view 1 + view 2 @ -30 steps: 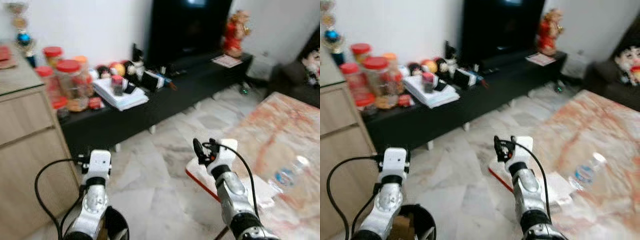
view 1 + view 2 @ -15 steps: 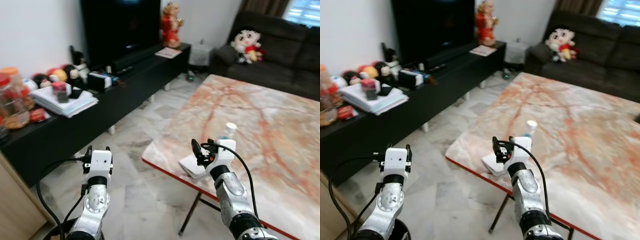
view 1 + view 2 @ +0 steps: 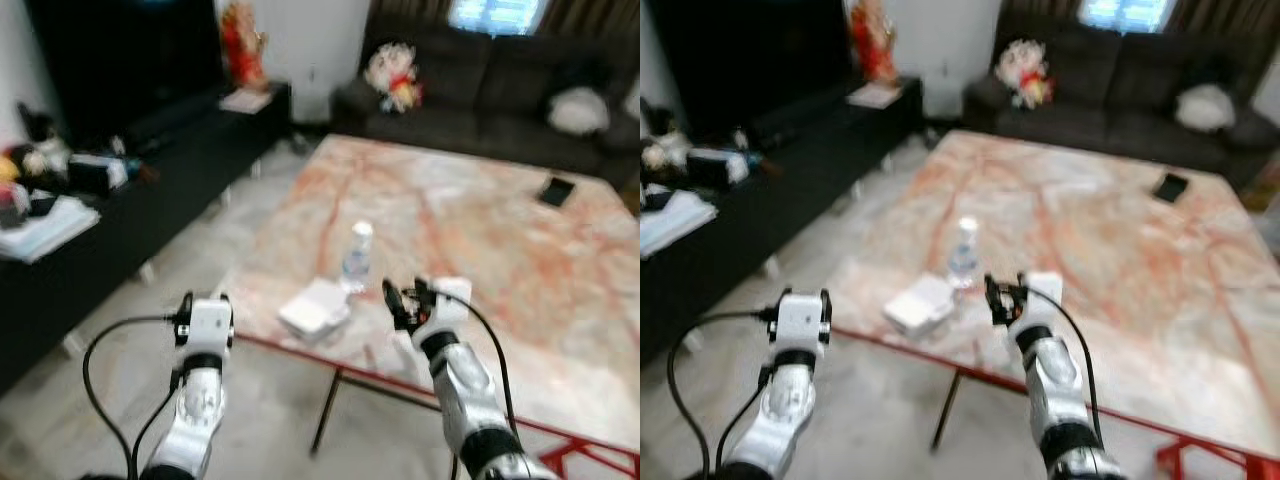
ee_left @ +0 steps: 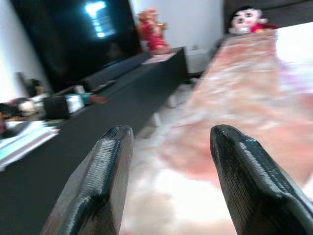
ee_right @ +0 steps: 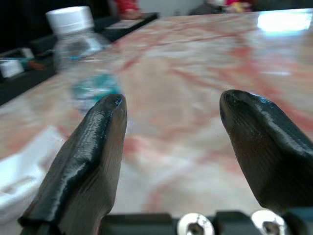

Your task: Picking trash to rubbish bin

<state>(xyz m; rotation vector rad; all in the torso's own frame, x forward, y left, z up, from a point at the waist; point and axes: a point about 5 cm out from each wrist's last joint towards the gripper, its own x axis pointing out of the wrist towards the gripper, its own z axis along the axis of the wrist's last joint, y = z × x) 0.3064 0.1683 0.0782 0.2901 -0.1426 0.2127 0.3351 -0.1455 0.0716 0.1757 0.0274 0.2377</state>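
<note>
A clear plastic water bottle with a white cap and a blue label (image 3: 355, 257) stands upright near the front edge of the pink-veined marble counter with a red rim (image 3: 500, 220). Just beside it, toward the robot's left, lies a flat white packet of tissue or paper (image 3: 314, 308), close to the counter's edge.

The right tool (image 5: 168, 147) hovers low over the counter's front edge, its two black fingers spread wide with nothing between them; in its wrist view the bottle sits ahead, off toward one finger. The left tool (image 4: 166, 166) is held out over the pale marble floor (image 3: 120, 300), short of the counter, also spread and empty.

A small dark flat object, perhaps a phone (image 3: 556, 189), lies on the far side of the counter. Beyond it stands a dark sofa (image 3: 480, 80) with a plush toy (image 3: 392, 78). A long black low cabinet (image 3: 150, 170) carrying blurred clutter runs along the robot's left.
</note>
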